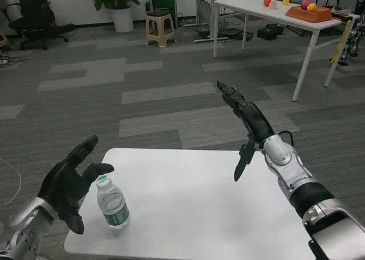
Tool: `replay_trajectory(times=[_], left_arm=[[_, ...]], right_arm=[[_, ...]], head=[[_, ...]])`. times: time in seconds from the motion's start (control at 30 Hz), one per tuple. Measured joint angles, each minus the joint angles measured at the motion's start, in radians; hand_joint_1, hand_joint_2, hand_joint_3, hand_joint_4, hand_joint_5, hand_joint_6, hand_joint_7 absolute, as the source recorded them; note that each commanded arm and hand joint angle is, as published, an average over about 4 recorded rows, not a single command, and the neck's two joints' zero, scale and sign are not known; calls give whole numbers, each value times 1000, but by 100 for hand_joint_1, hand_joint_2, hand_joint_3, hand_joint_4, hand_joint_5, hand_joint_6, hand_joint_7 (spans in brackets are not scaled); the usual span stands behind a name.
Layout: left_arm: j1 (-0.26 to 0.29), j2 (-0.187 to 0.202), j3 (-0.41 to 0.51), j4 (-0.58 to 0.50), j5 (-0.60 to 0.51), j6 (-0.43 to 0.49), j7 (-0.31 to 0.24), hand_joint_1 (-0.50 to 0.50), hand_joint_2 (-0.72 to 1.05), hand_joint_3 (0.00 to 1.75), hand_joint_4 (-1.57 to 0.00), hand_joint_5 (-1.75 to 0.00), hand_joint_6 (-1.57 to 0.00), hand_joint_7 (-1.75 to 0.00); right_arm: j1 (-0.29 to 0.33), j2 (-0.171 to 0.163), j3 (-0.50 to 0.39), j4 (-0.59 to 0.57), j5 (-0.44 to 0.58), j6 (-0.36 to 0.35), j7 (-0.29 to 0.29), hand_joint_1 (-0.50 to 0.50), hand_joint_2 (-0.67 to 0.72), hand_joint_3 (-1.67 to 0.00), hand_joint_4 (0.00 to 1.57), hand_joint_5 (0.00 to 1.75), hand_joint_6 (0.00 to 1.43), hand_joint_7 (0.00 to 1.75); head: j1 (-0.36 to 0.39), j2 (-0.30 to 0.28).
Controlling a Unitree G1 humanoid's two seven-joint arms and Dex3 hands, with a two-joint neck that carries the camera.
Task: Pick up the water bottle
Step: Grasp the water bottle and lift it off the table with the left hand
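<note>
We see the water bottle (112, 203) standing upright near the front left corner of the white worktop (194, 203). Our left hand (67, 186) hovers just beside it on its left, fingers (85, 148) spread and holding nothing. Our right hand (246, 120) is raised above the worktop's far right side, well apart from the bottle, fingers extended and empty.

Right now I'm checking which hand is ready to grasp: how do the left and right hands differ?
The left hand is low at the table's left edge, close beside the water bottle, fingers spread toward it. The right hand is raised beyond the table's far edge, well away from the bottle, fingers stretched forward with one hanging down. Both are black, open and hold nothing.
</note>
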Motion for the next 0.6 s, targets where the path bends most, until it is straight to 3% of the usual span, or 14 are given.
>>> replay_trajectory(times=[0.07, 0.1, 0.23, 0.33, 0.43, 0.6], left_arm=[[0, -9, -6, -18, 20, -51, 63, -50, -46, 9, 0, 0, 0, 0], [0, -18, -11, -36, 37, -98, 120, -50, -46, 9, 0, 0, 0, 0], [-18, -54, -21, -146, 90, -352, 387, -50, -46, 9, 0, 0, 0, 0], [-53, -69, -23, -220, 110, -511, 525, -50, -46, 9, 0, 0, 0, 0], [-85, -73, -23, -248, 113, -559, 554, -50, -46, 9, 0, 0, 0, 0], [-84, -75, -26, -249, 113, -561, 559, -50, -46, 9, 0, 0, 0, 0]], right_arm=[[3, 0, -2, -2, 0, 0, 0, -46, 66, 0, 0, 0, 0, 0], [5, 0, -3, -4, -1, 0, 0, -46, 66, 0, 0, 0, 0, 0], [16, 2, -20, -26, -1, 0, 0, -46, 66, 0, 0, 0, 0, 0], [24, 6, -46, -48, 0, 0, -2, -46, 66, 0, 0, 0, 0, 0], [26, 8, -56, -56, 0, 0, -5, -46, 66, 0, 0, 0, 0, 0], [28, 9, -60, -57, 0, 0, -8, -46, 66, 0, 0, 0, 0, 0]], head=[[-3, 35], [-7, 71], [-5, 71], [-6, 71], [-6, 71], [-6, 71]])
